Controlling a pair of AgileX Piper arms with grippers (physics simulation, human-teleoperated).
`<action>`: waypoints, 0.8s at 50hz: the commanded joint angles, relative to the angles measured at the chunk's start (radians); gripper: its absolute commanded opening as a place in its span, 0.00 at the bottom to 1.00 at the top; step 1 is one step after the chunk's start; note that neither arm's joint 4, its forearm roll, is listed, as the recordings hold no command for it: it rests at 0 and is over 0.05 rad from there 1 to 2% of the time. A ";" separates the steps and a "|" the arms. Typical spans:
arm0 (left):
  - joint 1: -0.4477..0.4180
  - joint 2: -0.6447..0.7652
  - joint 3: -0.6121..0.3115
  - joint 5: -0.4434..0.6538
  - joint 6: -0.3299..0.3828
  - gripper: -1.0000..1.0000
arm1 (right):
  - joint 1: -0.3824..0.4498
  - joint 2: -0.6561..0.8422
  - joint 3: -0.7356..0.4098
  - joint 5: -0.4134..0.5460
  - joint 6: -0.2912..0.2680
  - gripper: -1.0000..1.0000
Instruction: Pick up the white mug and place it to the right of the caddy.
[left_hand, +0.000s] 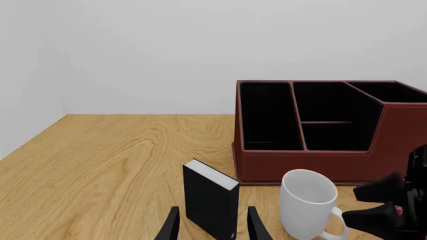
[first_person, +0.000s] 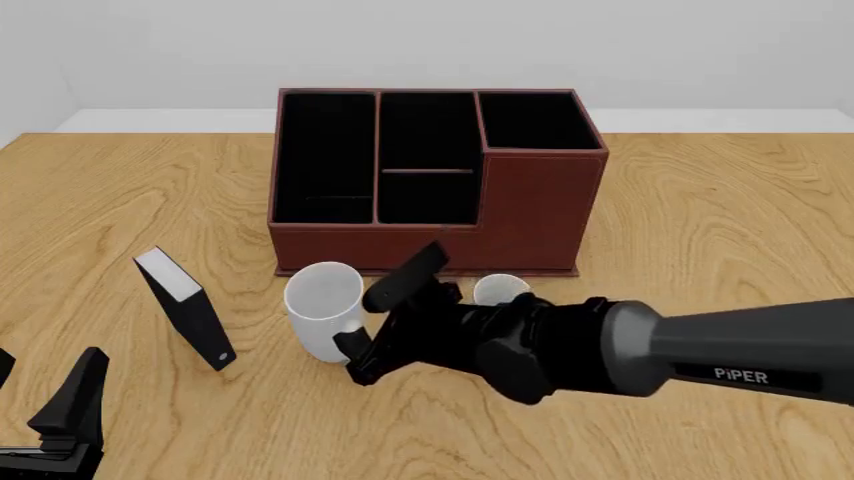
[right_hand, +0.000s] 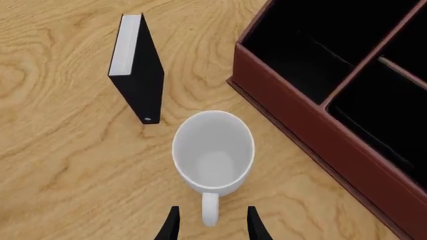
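Observation:
The white mug (first_person: 323, 310) stands upright on the table in front of the caddy's (first_person: 427, 215) left part, apart from it. My right gripper (first_person: 367, 335) is open just right of the mug. In the right wrist view the mug (right_hand: 213, 150) is seen from above, its handle (right_hand: 210, 210) lies between my open fingertips (right_hand: 172, 226), and neither finger touches it. The caddy (right_hand: 313, 115) shows beside it. My left gripper (first_person: 43, 390) is open and empty at the near left. In the left wrist view it (left_hand: 213, 229) faces the mug (left_hand: 307, 202) and the caddy (left_hand: 313, 160).
A small black-and-white book-like box (first_person: 187, 308) stands upright left of the mug; it also shows in the wrist views (left_hand: 210, 200) (right_hand: 137, 70). A second mug's rim (first_person: 501, 290) shows behind my right arm, in front of the caddy.

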 joint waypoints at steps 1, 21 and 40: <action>0.000 0.000 0.000 0.000 0.000 1.00 | 0.002 0.037 -0.007 -0.012 0.007 1.00; 0.000 0.000 0.000 0.000 0.000 1.00 | -0.011 0.099 0.005 -0.066 0.026 1.00; 0.000 0.000 0.000 0.000 0.000 1.00 | -0.010 0.153 -0.003 -0.082 0.032 1.00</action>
